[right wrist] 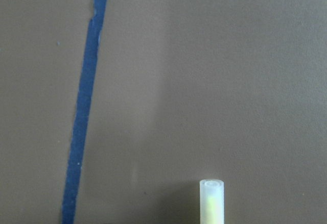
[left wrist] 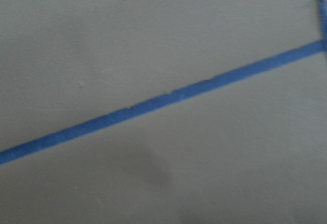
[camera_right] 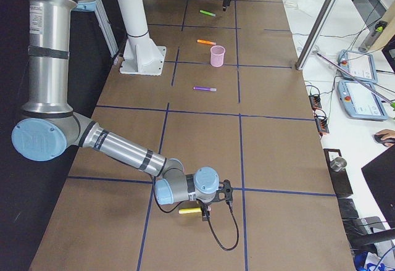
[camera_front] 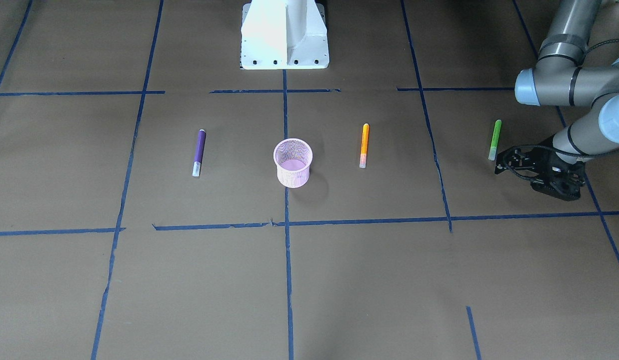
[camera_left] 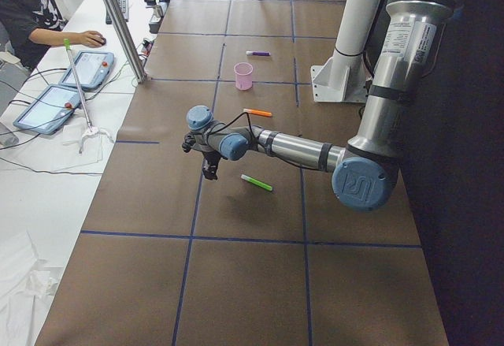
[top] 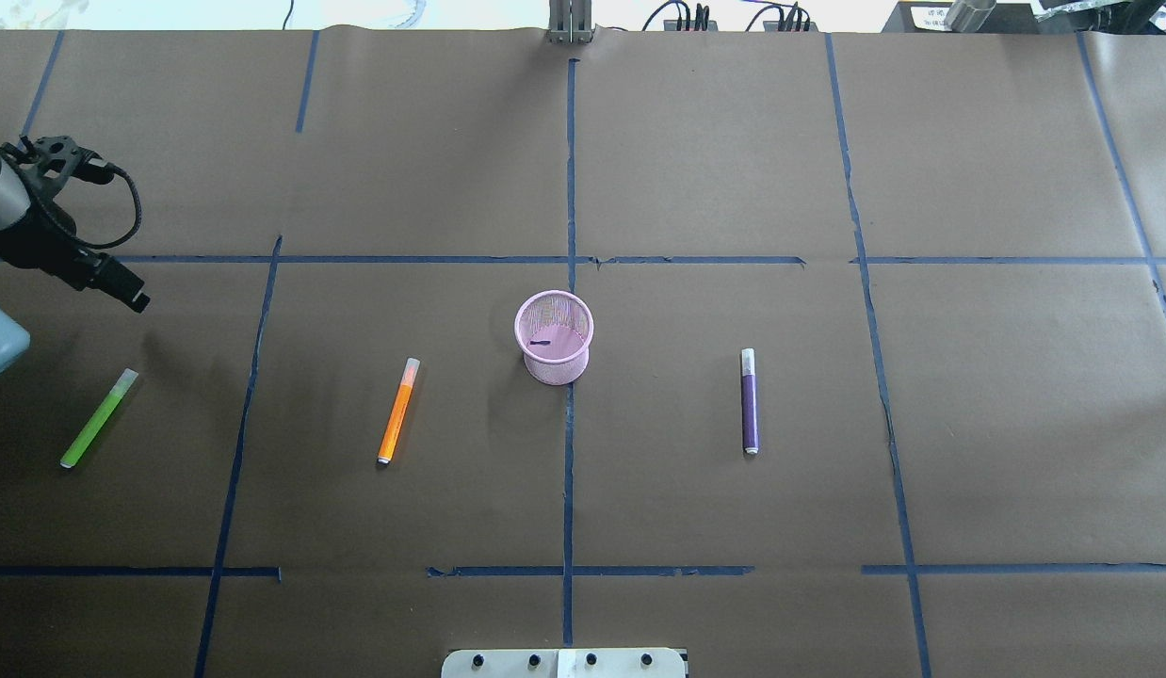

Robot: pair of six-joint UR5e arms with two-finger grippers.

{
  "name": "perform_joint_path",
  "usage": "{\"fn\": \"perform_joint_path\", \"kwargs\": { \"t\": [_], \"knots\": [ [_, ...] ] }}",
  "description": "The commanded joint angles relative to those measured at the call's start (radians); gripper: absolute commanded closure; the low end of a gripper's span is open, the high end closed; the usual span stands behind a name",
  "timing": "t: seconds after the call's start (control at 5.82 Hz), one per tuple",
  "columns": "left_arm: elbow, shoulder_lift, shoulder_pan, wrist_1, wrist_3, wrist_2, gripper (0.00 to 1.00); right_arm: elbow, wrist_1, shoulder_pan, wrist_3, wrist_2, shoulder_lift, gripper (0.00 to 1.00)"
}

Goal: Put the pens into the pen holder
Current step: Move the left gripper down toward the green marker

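The pink mesh pen holder [top: 555,363] stands upright at the table's middle; it also shows in the front view [camera_front: 293,177]. The purple pen [top: 750,400], the orange pen [top: 397,411] and the green pen [top: 99,419] lie flat on the paper, apart from the cup. My left gripper [top: 136,297] hangs just beyond the green pen's capped end [camera_front: 492,152], not touching it; in the front view the left gripper [camera_front: 504,160] looks open and empty. My right gripper [camera_right: 208,208] shows only in the two side views, far from the pens, and I cannot tell its state.
A yellow pen-like thing [camera_right: 188,210] lies at my right gripper, and its whitish capped end [right wrist: 211,198] shows in the right wrist view. The white robot base [camera_front: 284,35] stands behind the cup. Blue tape lines [top: 569,188] cross the brown paper. An operator [camera_left: 31,7] sits past the edge opposite the white base.
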Motion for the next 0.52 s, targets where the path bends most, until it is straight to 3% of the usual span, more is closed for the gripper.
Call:
{"fn": "perform_joint_path", "kwargs": {
  "t": [0.0,0.34],
  "knots": [
    [-0.059,0.088,0.007,0.001,-0.002,0.001,0.00,0.001,0.000,0.000,0.001,0.000,0.000,0.00],
    [-0.131,0.147,0.056,-0.002,-0.008,0.053,0.00,0.001,0.000,0.000,0.001,0.000,0.000,0.00]
  ]
}}
